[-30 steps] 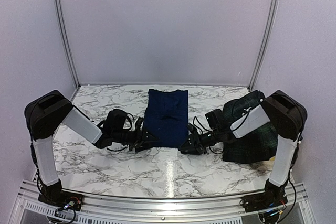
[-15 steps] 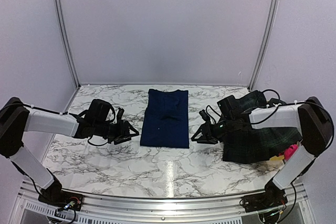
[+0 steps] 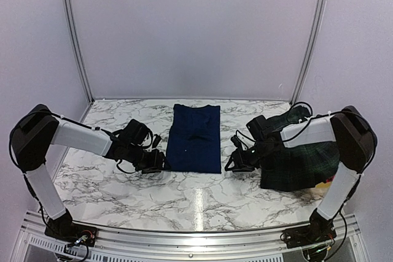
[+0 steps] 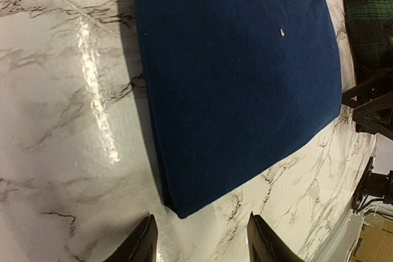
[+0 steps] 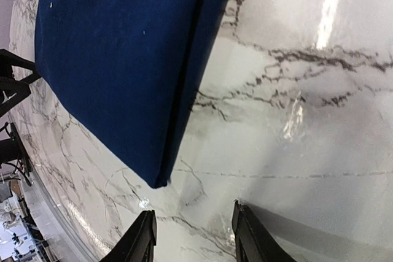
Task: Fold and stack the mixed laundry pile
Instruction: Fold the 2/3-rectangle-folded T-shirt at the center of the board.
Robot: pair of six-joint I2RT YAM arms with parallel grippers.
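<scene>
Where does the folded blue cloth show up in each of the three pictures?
Top view: the blue cloth lies flat in the middle of the picture.
Left wrist view: the cloth fills the upper middle and right, with a corner near the bottom.
Right wrist view: the cloth fills the upper left, with a corner pointing down.
Shared landmark: the white marble table beneath it.

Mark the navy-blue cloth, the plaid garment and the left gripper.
navy-blue cloth [image 3: 196, 139], top external view, middle of the folded panel.
plaid garment [image 3: 296, 171], top external view, its flat near part.
left gripper [image 4: 199, 240], left wrist view, midway between the fingertips.
</scene>
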